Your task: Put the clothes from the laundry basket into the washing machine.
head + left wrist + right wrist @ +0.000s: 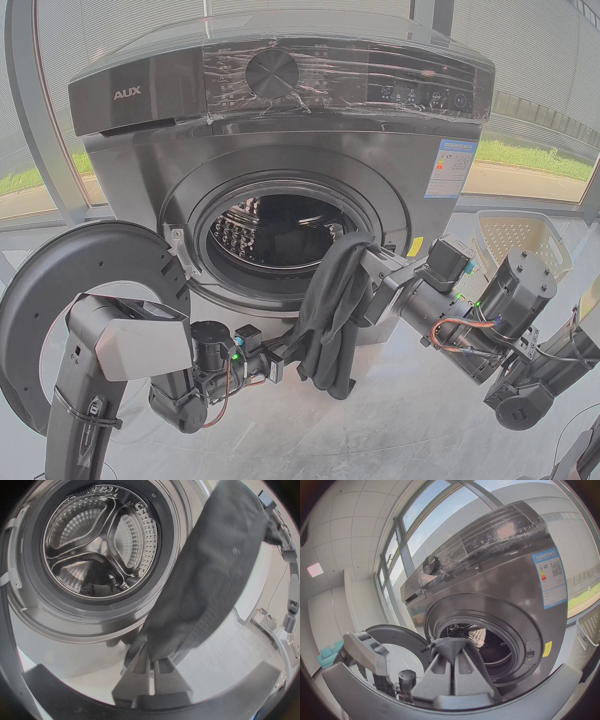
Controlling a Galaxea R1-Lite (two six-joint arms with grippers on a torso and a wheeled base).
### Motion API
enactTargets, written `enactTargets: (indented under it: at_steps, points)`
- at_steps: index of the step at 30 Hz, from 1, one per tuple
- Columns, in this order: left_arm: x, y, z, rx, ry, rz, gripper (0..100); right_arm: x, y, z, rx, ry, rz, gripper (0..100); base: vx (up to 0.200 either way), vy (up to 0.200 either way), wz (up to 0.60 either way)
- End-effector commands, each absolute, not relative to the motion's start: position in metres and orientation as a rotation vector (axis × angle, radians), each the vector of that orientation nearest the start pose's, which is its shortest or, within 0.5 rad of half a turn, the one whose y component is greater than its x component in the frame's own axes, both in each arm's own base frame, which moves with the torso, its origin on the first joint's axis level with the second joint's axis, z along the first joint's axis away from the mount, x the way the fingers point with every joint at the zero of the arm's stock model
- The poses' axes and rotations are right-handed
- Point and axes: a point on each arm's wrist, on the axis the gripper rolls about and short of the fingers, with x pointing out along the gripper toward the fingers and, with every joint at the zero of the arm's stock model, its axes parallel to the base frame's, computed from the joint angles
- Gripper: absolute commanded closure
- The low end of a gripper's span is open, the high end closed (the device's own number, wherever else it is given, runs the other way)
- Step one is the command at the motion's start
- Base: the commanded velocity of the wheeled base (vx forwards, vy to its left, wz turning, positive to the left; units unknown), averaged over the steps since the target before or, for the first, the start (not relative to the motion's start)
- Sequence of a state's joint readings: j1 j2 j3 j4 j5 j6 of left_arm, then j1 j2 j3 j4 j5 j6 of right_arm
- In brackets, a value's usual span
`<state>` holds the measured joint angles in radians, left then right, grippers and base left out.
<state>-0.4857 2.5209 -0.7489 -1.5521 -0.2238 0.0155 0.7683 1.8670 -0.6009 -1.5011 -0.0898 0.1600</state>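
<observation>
1. We face the washing machine (281, 156). Its round door (81, 281) is swung wide open to the left and the drum (100, 542) is exposed.
2. We hold a dark garment (331, 312) outside the machine, in front of the lower right part of the opening. It hangs in long folds above the floor.
3. The laundry basket (525, 240), pale and perforated, stands on the floor to the right of the machine, behind our right arm.
4. Our right gripper (367, 255) sits at the right rim of the opening. Its fingers (440, 673) are pressed together on the garment's top fold, and the cloth is draped over their tips and falls on both sides.
5. Our left gripper (152, 659) is lower, in front of the machine's base. Its fingers (137, 673) are closed on the garment's lower edge, and the cloth rises from their tips toward the right gripper.
6. A small heap of dark clothes (97, 589) lies at the bottom of the drum.
</observation>
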Motion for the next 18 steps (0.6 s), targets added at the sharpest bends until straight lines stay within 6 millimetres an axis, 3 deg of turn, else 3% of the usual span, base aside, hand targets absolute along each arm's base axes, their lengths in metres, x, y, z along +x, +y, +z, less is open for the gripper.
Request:
enactTargets:
  at_steps: [1,8,11,18]
  points:
    - [0.309,-0.165,0.022,0.030,0.155,-0.708,100,0.222,0.198,0.143,0.206,-0.065,0.663,100,0.000,0.000,0.00]
    - [0.256,-0.134,0.081,-0.012,0.107,-0.724,100,0.214,0.174,0.104,0.181,0.094,0.630,100,0.000,0.000,0.00]
    - [0.246,-0.126,0.102,-0.046,0.053,-0.740,100,0.210,0.170,0.099,0.200,0.130,0.625,100,0.000,0.000,0.00]
    - [0.236,-0.117,0.130,-0.074,-0.045,-0.741,100,0.212,0.162,0.096,0.199,0.148,0.593,100,0.000,0.000,0.00]
